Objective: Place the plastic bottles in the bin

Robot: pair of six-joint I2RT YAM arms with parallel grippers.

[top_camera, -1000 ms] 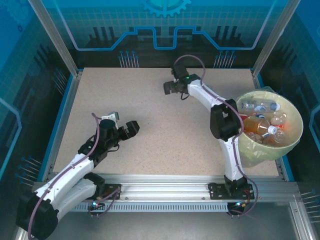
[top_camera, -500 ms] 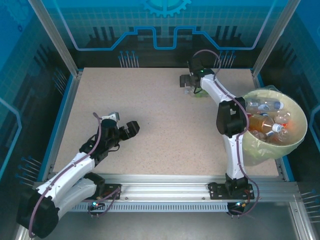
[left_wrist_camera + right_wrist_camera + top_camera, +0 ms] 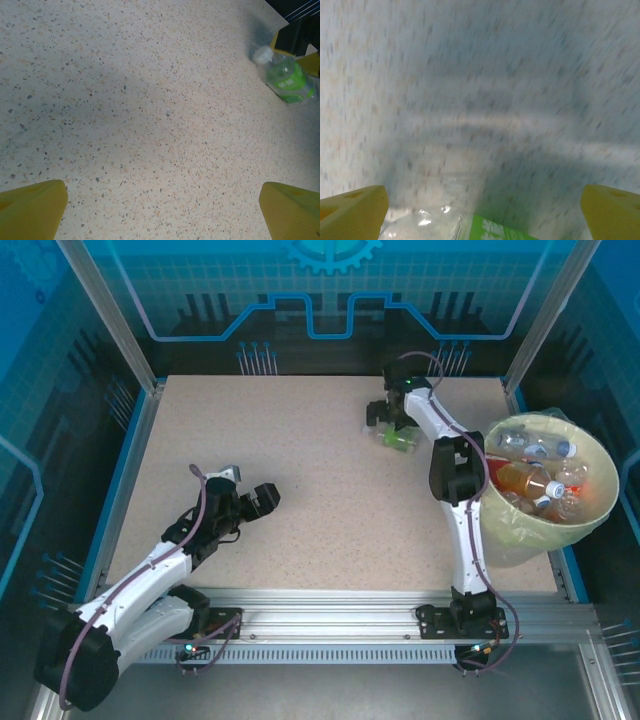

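A clear plastic bottle (image 3: 402,438) with a green label and white cap lies on the table at the back right, and also shows in the left wrist view (image 3: 287,80). My right gripper (image 3: 386,419) hovers just over it, open, with nothing between its yellow fingertips (image 3: 352,212); the bottle (image 3: 497,231) lies at the lower edge of that blurred view. The pale yellow-green bin (image 3: 525,540) stands at the right edge and holds several bottles (image 3: 530,480). My left gripper (image 3: 255,500) rests open above bare table at the near left, its fingertips (image 3: 32,210) wide apart.
The speckled tabletop (image 3: 300,440) is bounded by blue side rails and an aluminium frame (image 3: 330,605) at the near edge. The right arm's elbow (image 3: 450,465) stands close beside the bin's left rim.
My right gripper has swung to the right along the back of the table and come down over the green-labelled bottle. The bin shifted slightly. The left arm has barely moved.
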